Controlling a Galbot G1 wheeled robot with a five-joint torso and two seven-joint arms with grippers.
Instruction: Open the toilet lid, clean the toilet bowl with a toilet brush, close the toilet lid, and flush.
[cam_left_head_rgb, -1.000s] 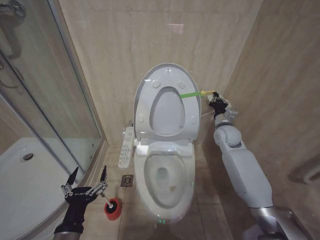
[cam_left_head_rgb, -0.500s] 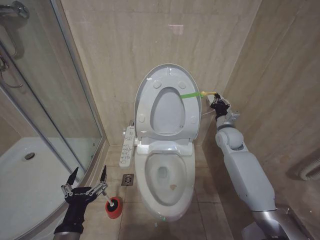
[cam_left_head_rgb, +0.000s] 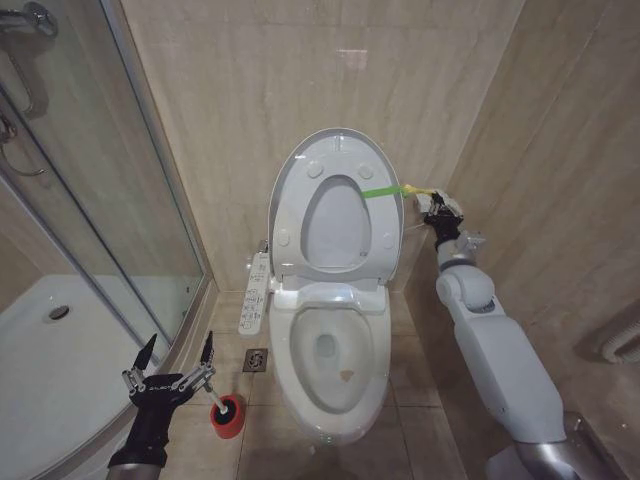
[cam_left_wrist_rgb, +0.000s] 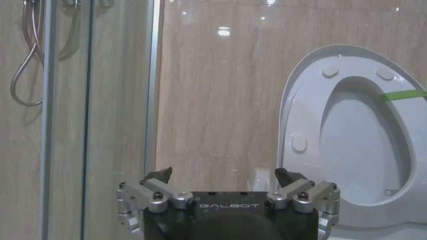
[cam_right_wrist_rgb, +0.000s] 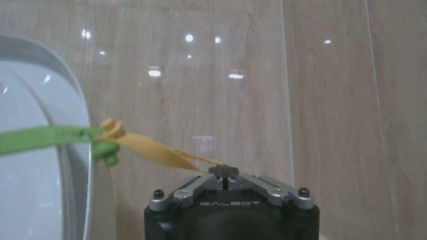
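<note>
The toilet lid (cam_left_head_rgb: 335, 160) stands upright against the back wall, with the seat ring raised against it. Its green-and-yellow strap (cam_left_head_rgb: 385, 190) runs from the lid's edge to my right gripper (cam_left_head_rgb: 437, 205), which is shut on the yellow end (cam_right_wrist_rgb: 155, 151) beside the lid (cam_right_wrist_rgb: 33, 90). The toilet bowl (cam_left_head_rgb: 335, 365) lies open below. The red cup (cam_left_head_rgb: 226, 416) holding the toilet brush stands on the floor left of the bowl. My left gripper (cam_left_head_rgb: 180, 342) hovers open just above and left of the cup, also seen open (cam_left_wrist_rgb: 223, 173) facing the lid (cam_left_wrist_rgb: 303, 115).
A glass shower door (cam_left_head_rgb: 130, 220) and the white shower tray (cam_left_head_rgb: 50, 350) close off the left side. The buttoned side panel (cam_left_head_rgb: 255, 290) and a floor drain (cam_left_head_rgb: 254, 361) lie left of the bowl. Tiled walls stand close behind and to the right.
My right gripper has drawn slightly to the right with the strap end, showing more of the yellow part. The lid stays upright and the left gripper has not moved.
</note>
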